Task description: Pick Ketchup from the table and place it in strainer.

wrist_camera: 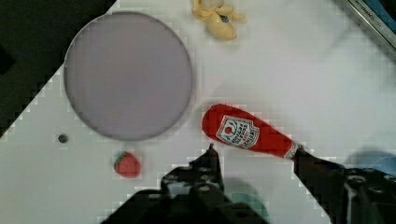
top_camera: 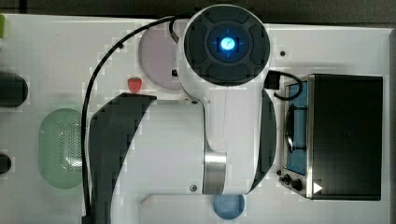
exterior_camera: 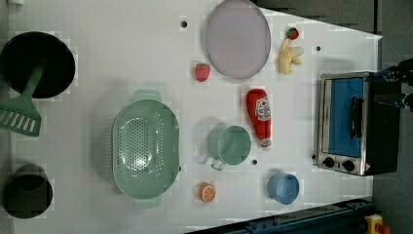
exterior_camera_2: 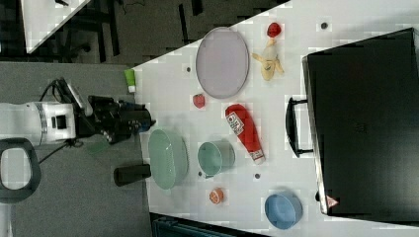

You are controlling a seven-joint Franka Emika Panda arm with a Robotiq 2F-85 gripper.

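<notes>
The Ketchup (exterior_camera: 259,117), a red squeeze bottle with a white label and white cap, lies on its side on the white table, between the lilac plate and a teal cup. In the wrist view the Ketchup (wrist_camera: 247,135) lies just beyond my gripper (wrist_camera: 256,156), whose two dark fingers (wrist_camera: 210,161) stand apart and open with nothing between them. The gripper (exterior_camera_2: 136,121) hangs well above the table in the right view. The pale green oval strainer (exterior_camera: 145,148) sits empty to the left view's left of the cup; it also shows as the strainer (top_camera: 60,147) and the strainer (exterior_camera_2: 168,158).
A teal cup (exterior_camera: 229,145) stands between bottle and strainer. Around them are a lilac plate (exterior_camera: 237,38), a strawberry (exterior_camera: 202,71), a banana (exterior_camera: 288,54), an orange slice (exterior_camera: 207,192), a blue bowl (exterior_camera: 283,188) and a toaster oven (exterior_camera: 348,122). A black bowl (exterior_camera: 36,63) and spatula (exterior_camera: 22,114) lie beyond the strainer.
</notes>
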